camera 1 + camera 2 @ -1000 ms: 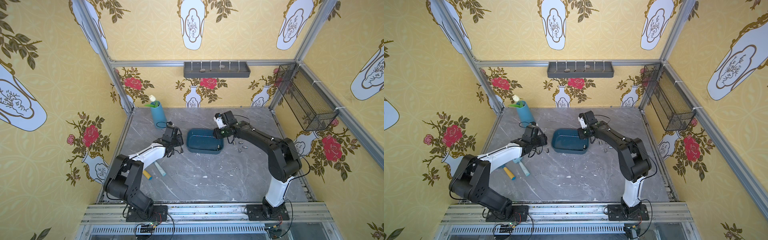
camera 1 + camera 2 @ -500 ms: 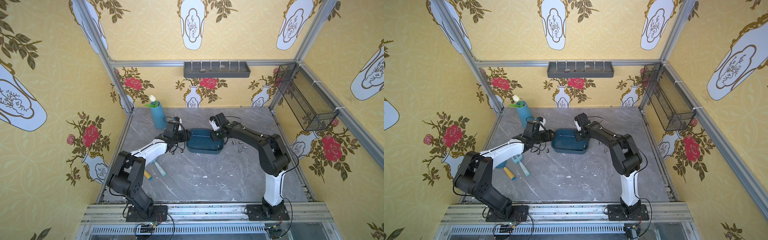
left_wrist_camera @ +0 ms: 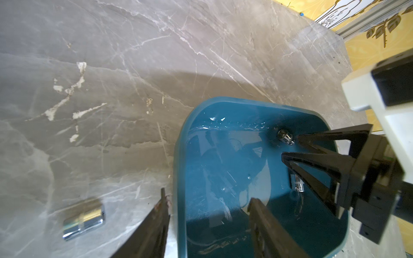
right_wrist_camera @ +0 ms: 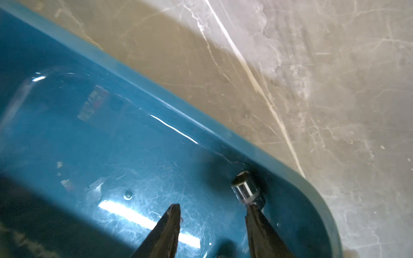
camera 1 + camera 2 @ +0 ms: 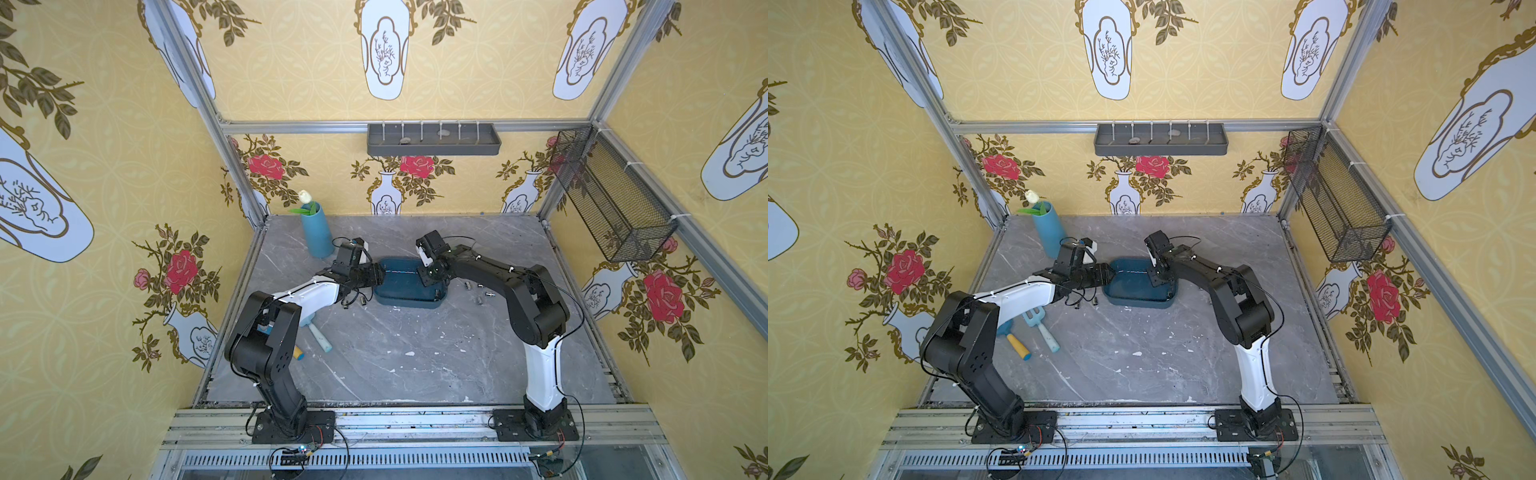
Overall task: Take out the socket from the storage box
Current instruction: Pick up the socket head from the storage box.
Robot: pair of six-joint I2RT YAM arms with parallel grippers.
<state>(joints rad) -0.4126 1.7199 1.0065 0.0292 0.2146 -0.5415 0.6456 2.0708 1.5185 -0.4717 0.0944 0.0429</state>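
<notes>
Right end effector point(image 4: 212, 210) gapes beside socket point(image 4: 247, 189), unseen from above.

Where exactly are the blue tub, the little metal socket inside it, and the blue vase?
storage box point(image 5: 399, 286), top view, inner floor.
socket point(image 4: 247, 192), right wrist view, shiny knurled side.
blue vase point(image 5: 316, 232), top view, outer wall.
</notes>
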